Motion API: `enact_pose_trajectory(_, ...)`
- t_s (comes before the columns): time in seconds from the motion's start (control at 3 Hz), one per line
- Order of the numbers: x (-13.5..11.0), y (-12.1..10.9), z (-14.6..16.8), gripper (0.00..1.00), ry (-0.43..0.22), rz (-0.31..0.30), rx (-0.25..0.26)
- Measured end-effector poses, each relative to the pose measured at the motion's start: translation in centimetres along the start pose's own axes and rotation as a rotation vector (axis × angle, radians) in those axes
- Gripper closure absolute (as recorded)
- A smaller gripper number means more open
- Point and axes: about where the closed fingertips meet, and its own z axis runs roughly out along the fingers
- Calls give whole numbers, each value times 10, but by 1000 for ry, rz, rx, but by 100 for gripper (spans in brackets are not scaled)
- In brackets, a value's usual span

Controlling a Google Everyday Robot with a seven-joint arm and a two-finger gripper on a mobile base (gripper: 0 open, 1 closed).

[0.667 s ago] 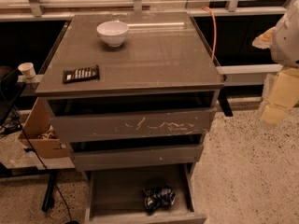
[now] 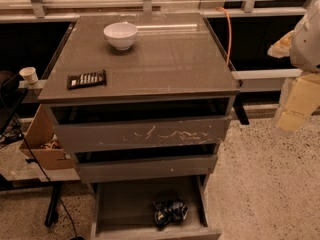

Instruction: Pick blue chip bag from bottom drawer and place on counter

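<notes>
Claw (image 2: 296, 106) has barely budged, still hanging off to the right of the cabinet, open or closed I cannot tell. It is well apart from the open bottom drawer (image 2: 125, 209), where the blue chip bag (image 2: 170, 211) lies crumpled at the near right, so the reach looks not yet begun. Up top, the glossy surface (image 2: 165, 59) carries a white bowl (image 2: 120, 35) far and a black bar (image 2: 87, 79) near left; speckled floor (image 2: 265, 184) spreads right, a cardboard box (image 2: 40, 139) sits left.

We find the bottom drawer (image 2: 125, 206) open, with free room from above around the blue chip bag (image 2: 170, 211). On the surface (image 2: 170, 64), a bowl (image 2: 120, 35) and a black bar (image 2: 87, 79) obstruct the left; the right half is free. The gripper (image 2: 294, 106) hangs well apart, right.
</notes>
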Motion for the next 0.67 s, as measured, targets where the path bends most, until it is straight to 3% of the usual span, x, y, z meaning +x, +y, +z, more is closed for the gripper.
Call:
enact_pose_trajectory(0.33, 1, 5, 9, 35, -23, 12, -1)
enact_pose_trajectory(0.67, -1, 24, 42, 66, -76, 41, -17)
